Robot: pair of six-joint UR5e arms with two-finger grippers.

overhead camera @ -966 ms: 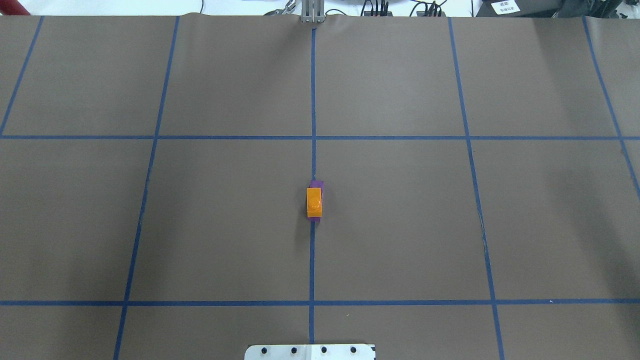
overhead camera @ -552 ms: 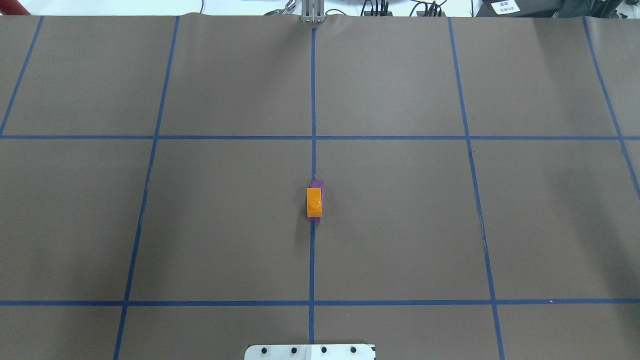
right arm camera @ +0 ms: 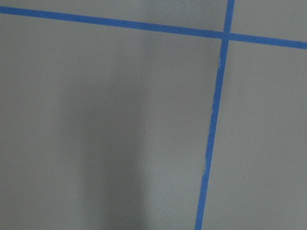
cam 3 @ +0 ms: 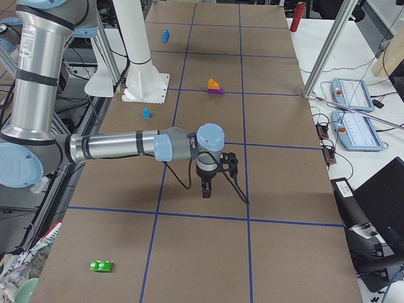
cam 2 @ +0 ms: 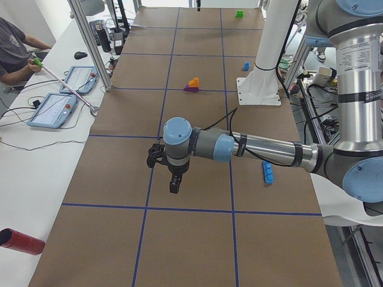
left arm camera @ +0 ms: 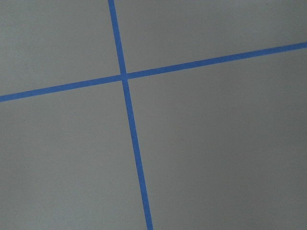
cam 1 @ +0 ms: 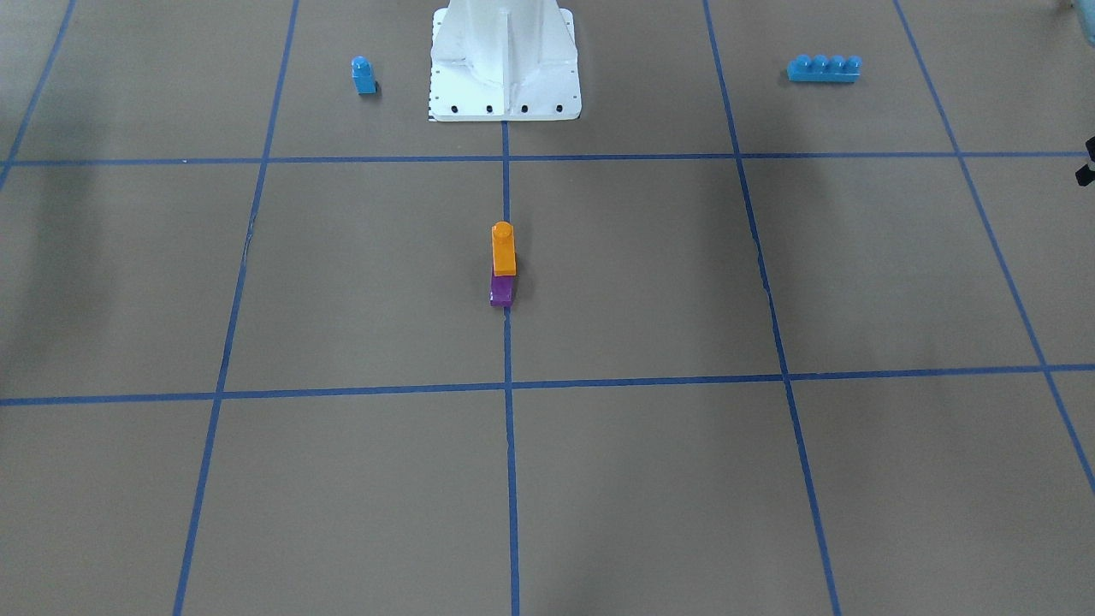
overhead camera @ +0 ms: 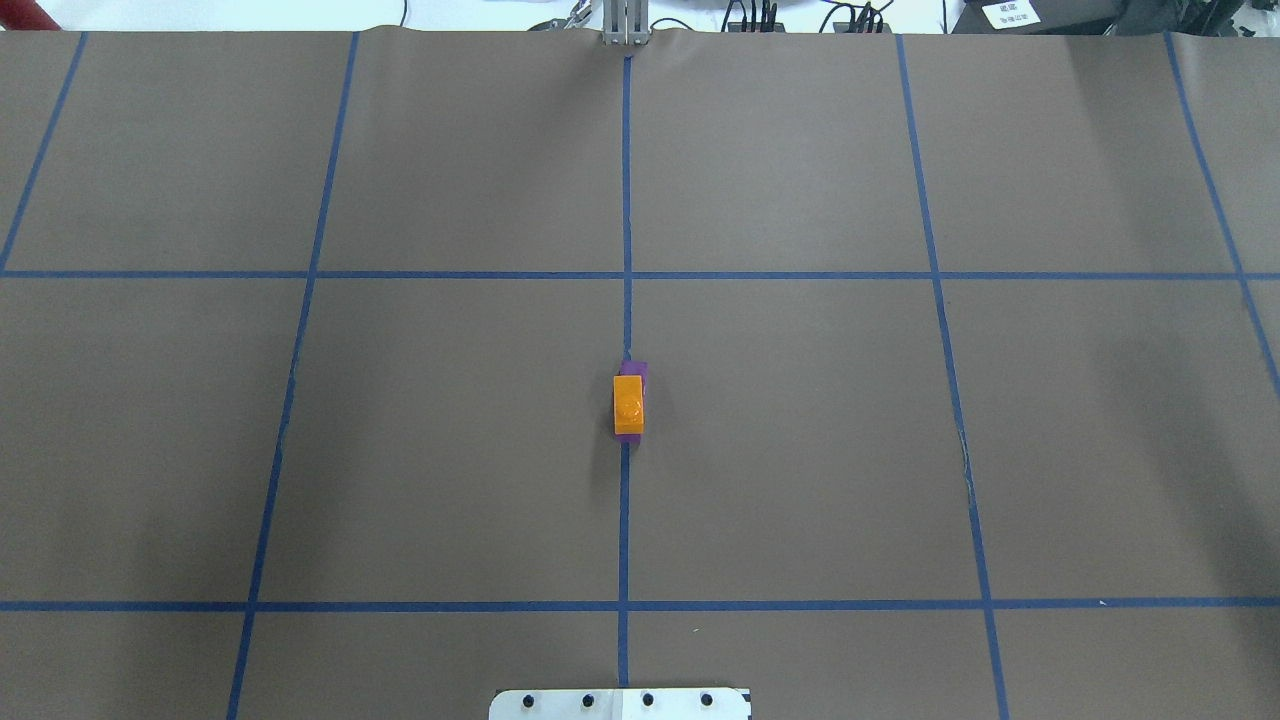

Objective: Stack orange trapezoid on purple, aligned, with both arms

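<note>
The orange trapezoid (overhead camera: 628,404) sits on top of the purple (overhead camera: 634,369) on the centre blue tape line; the same orange trapezoid (cam 1: 503,250) and purple (cam 1: 501,292) appear in the front view. Nothing touches the stack. My left gripper (cam 2: 173,183) hangs over bare table far out on the left side. My right gripper (cam 3: 206,188) hangs just as far out on the right side. Both show only in the side views, and both are open. The wrist views hold only brown table and tape lines.
A small blue single-stud block (cam 1: 364,75) and a long blue brick (cam 1: 823,68) lie either side of the white robot base (cam 1: 505,94). A green block (cam 3: 100,266) lies near the right end. A person (cam 2: 15,51) sits beside the table's far side.
</note>
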